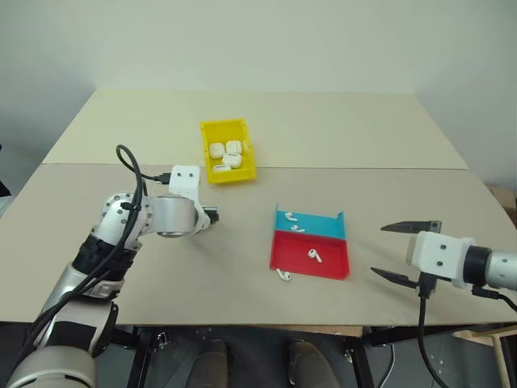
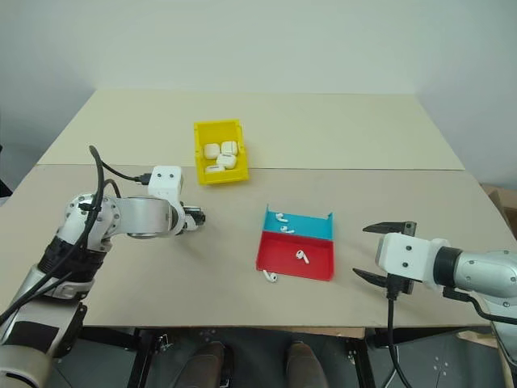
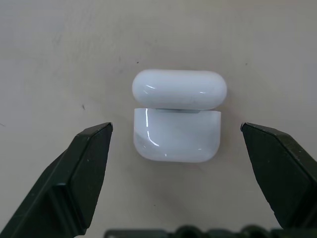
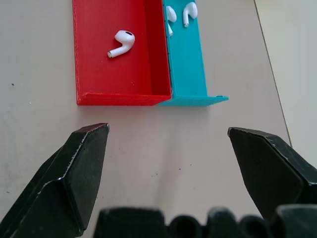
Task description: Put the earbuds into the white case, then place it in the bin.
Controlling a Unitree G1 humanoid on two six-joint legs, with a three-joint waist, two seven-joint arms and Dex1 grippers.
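The white case [image 3: 176,139] lies on the tan table with its lid [image 3: 179,88] hinged open. My left gripper [image 3: 177,126] is open just above it, one black finger on either side and not touching. Several earbuds sit to the right. One earbud [image 4: 121,43] is in the red half of a tray, two earbuds [image 1: 293,222] are in the blue half, and another earbud [image 1: 284,276] lies on the table by the tray's near corner. The yellow bin [image 1: 224,125] stands farther back. My right gripper [image 1: 380,250] hangs open to the right of the tray, with nothing between its fingers.
The red-and-blue tray [image 1: 331,260] is at the table's middle right. Several closed white cases [image 1: 226,153] lie inside the bin. A seam [image 1: 363,168] crosses the table under the bin. The table's front edge [image 1: 242,326] is close below both arms.
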